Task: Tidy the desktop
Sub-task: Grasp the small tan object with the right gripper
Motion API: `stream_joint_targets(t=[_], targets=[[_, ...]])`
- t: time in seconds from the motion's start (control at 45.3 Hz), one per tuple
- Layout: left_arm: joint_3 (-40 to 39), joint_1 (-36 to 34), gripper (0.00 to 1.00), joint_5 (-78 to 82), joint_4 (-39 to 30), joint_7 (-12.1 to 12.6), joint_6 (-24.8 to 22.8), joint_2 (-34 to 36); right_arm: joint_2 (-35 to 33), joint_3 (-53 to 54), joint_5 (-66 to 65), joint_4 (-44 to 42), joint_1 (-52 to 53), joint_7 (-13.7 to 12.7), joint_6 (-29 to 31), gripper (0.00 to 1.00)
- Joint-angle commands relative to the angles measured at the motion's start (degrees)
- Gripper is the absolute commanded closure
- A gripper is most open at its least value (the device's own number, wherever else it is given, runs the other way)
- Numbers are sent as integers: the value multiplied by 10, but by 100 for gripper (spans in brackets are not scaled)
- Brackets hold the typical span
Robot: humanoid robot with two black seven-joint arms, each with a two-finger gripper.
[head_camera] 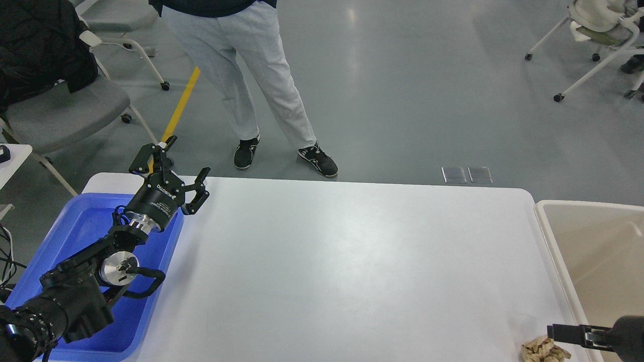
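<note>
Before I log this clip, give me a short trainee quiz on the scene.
1. True or false: the left gripper is open.
2. Which container lies under the left arm: A) blue tray, B) beige bin?
3. What lies on the desktop by the right gripper?

Key: 1. True. 2. A. 3. A crumpled tan wad, near the front right corner.

The desktop (342, 261) is a large, smooth white rectangular top with rounded far corners, lying flat and filling most of the near scene from left to right. Its surface is glossy enough to carry a soft pale sheen near the middle. Its far edge borders the grey floor; its near edge runs out of view at the bottom.
</note>
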Motion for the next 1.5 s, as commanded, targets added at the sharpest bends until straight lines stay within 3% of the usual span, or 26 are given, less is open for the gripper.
stream_joint_targets(t=[0.0,1.48], targets=[[0,0,0,0,0,0,0,0,36,5,-5,-22,-33,1,-4,0],[0,0,0,0,0,0,0,0,135,17,-5,-100,-75,14,-32,0]])
